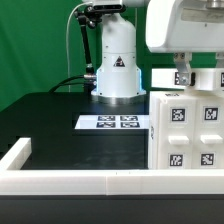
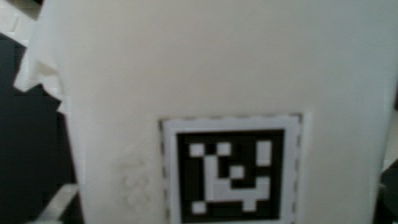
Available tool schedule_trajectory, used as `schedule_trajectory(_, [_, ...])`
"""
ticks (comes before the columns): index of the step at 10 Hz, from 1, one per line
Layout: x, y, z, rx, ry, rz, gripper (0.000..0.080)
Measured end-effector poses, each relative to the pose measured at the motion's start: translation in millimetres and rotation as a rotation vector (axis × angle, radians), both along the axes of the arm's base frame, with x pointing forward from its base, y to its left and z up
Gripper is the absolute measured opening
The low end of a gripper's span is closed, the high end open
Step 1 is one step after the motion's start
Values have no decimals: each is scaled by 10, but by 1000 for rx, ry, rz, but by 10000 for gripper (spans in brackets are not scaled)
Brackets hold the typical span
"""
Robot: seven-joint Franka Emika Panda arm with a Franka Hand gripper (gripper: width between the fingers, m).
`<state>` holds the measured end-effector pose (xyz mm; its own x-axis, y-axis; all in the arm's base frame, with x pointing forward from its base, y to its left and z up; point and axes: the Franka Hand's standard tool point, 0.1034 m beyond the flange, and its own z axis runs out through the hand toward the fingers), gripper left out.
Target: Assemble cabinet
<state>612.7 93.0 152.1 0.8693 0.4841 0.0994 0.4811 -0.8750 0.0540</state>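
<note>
The cabinet [image 1: 187, 128] stands upright at the table's [image 1: 55, 125] front corner on the exterior view's right. The gripper [image 1: 201, 72] straddles its top; it is clamped.

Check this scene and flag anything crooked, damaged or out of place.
Nothing stands out. The cabinet stands upright at the exterior view's right, its tags level and no damage showing. The marker board lies flat on the table. The gripper sits at the cabinet's top.
</note>
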Motion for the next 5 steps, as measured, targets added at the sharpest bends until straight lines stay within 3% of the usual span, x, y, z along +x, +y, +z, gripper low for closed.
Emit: schedule_trajectory(5, [4, -7, 1, 33, -2, -289, 563])
